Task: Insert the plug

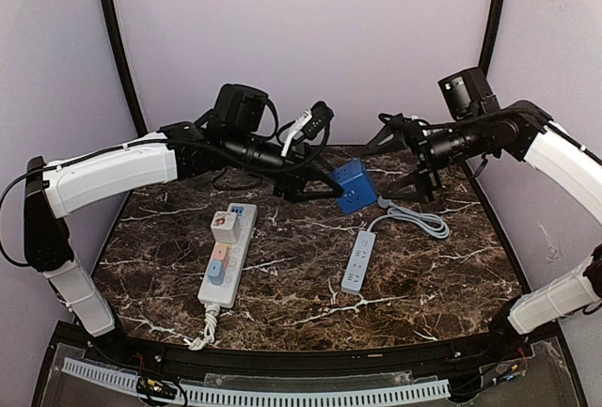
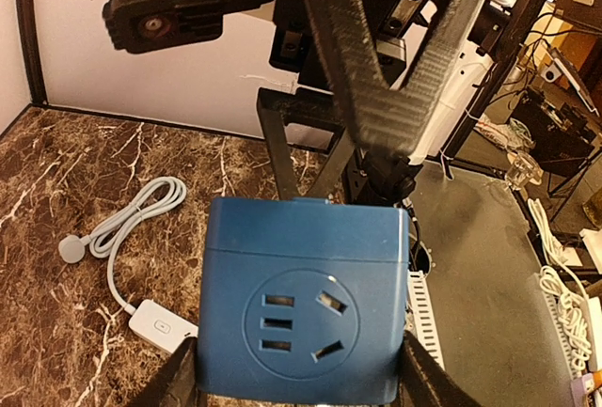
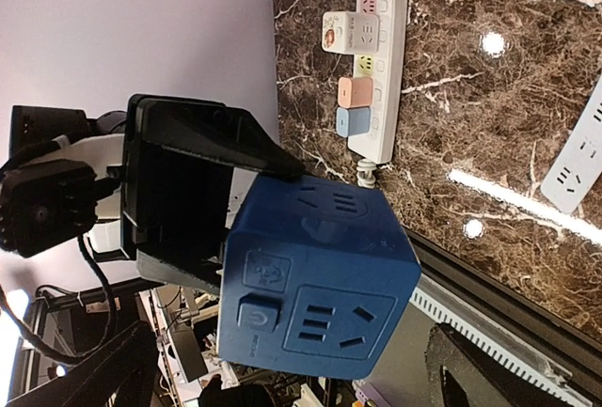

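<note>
L gripper (image 1: 329, 182) clamped on blue socket cube (image 1: 356, 186), held mid-air. R gripper (image 1: 420, 180) spread wide, empty. Risk: plug push-in force twists cube between pads, so pins miss slots.

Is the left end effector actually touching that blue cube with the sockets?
Touching. The left wrist view shows the left end effector with its two fingers pressed against opposite sides of the blue cube, no gap.
</note>
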Robot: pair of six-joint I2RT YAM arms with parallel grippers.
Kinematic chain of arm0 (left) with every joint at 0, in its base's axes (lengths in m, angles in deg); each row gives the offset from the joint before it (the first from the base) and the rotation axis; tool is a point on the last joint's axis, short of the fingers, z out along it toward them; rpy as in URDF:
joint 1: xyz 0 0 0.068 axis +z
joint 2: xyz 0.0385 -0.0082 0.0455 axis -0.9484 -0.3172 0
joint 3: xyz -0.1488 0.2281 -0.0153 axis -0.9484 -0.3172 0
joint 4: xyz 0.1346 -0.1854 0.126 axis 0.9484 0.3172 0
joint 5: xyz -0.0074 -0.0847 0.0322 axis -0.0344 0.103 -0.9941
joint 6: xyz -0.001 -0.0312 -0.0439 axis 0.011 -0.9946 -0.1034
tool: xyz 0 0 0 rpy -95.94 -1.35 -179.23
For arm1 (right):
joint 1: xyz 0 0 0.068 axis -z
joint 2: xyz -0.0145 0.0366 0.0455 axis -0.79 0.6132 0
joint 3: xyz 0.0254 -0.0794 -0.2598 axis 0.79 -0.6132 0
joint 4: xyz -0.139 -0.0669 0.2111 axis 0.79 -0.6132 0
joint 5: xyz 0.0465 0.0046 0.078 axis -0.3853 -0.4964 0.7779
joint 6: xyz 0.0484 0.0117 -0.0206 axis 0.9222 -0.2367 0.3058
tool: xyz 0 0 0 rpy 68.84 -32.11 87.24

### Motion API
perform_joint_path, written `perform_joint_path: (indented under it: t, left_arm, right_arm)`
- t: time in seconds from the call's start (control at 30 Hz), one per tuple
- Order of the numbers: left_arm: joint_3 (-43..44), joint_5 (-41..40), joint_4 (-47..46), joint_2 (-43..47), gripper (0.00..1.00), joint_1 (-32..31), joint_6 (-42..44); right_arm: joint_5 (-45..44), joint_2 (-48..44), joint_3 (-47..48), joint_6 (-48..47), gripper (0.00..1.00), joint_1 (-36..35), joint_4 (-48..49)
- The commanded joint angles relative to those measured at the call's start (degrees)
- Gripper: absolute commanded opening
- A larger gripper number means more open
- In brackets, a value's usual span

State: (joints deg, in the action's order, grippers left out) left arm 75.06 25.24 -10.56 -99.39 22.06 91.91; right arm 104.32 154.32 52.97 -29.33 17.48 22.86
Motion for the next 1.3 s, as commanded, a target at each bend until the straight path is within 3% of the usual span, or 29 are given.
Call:
perform_joint_path:
  t: [0.0, 0.4, 0.9, 1.27]
  left_arm:
    - [1.9, -3.27, 2.53, 2.18, 0.01, -1.69, 4.26]
    - [1.81, -8.3, 2.54, 2.26, 0.01, -4.32, 5.84]
    - [0.79, -9.08, -1.51, 1.68, 0.01, -4.95, 3.4]
    - [-0.96, -9.41, -5.46, 1.51, 0.01, -4.91, 1.26]
  right_arm:
    - [-1.56, -1.45, -2.59, 1.6, 0.99, -1.21, 0.83]
    - [-2.97, -2.57, -6.25, 4.31, 0.9, -2.58, 3.3]
    - [-3.79, -3.18, -9.84, 6.5, 0.78, -3.45, 6.84]
    - [-3.41, -3.86, -11.76, 7.49, 0.63, -3.39, 9.42]
